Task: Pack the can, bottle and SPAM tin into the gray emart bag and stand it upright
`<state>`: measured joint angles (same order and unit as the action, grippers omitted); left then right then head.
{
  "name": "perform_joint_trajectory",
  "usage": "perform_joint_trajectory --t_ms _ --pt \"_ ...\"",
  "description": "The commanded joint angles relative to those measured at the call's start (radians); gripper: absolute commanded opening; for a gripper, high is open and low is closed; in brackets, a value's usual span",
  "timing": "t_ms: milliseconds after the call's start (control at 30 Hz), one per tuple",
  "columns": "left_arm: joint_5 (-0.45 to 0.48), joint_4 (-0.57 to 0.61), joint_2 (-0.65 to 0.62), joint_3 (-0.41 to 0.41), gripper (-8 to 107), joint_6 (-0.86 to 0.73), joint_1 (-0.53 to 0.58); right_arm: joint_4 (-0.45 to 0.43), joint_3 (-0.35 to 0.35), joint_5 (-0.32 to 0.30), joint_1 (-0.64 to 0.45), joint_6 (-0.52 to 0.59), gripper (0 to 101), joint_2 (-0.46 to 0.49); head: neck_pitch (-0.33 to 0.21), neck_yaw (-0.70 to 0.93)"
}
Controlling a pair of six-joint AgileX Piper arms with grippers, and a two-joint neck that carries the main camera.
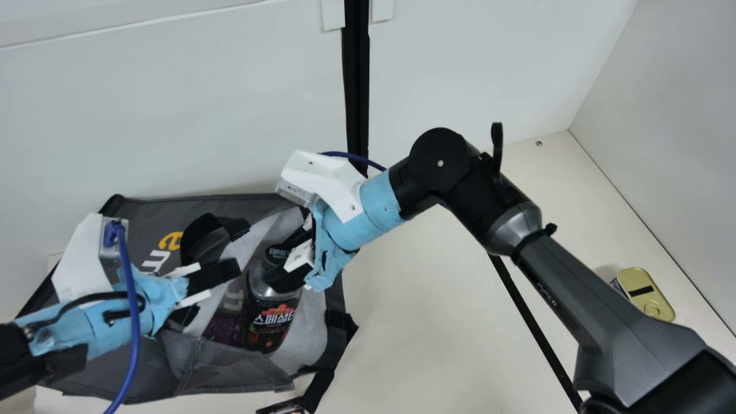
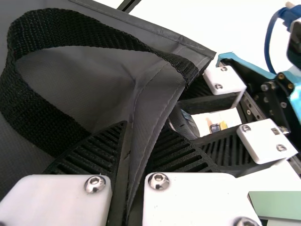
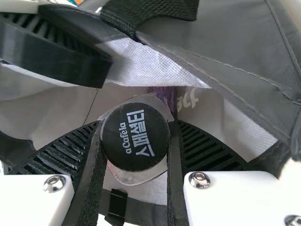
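Currently, your left gripper (image 1: pixel 215 295) pinches the edge of the gray emart bag (image 1: pixel 224 371), your right gripper (image 1: pixel 272 263) clasps the bottle (image 1: pixel 269 322) inside, and the SPAM tin (image 1: pixel 647 292) rests rightward on the table (image 1: pixel 414 328).

The gray bag (image 1: pixel 230 368) is dull cloth, and its strap (image 2: pixel 47 28) looks rough and woven. The bottle (image 1: pixel 270 316) is shiny plastic. The tin (image 1: pixel 651 298) has a shiny metal top. The desk (image 1: pixel 437 322) looks smooth.

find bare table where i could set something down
Bare table shows between the bag and the black strip, and from the tin to the back wall; the right arm crosses between. Crowded: the bag's mouth, with the bottle, left arm and right arm.
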<state>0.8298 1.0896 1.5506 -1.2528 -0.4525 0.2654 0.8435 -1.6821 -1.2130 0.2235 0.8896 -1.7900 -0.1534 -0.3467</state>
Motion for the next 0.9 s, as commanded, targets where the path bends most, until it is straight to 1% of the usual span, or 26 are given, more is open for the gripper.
perform_joint_trajectory --t_ms 0,367,400,867 --pt "0.0 0.0 0.0 0.0 -8 0.0 0.0 -0.005 0.006 0.007 0.006 0.0 0 -0.004 -0.021 -0.002" --pt "0.0 0.0 0.0 0.0 -8 0.0 0.0 -0.028 0.038 0.04 0.04 0.008 0 -0.017 -0.021 -0.002" --pt "0.0 0.0 0.0 0.0 -8 0.0 0.0 -0.03 0.04 0.042 0.042 0.009 1 -0.017 -0.021 -0.002" --pt "0.0 0.0 0.0 0.0 -8 0.0 0.0 -0.056 0.044 0.046 0.058 0.014 48 -0.008 -0.021 -0.002"
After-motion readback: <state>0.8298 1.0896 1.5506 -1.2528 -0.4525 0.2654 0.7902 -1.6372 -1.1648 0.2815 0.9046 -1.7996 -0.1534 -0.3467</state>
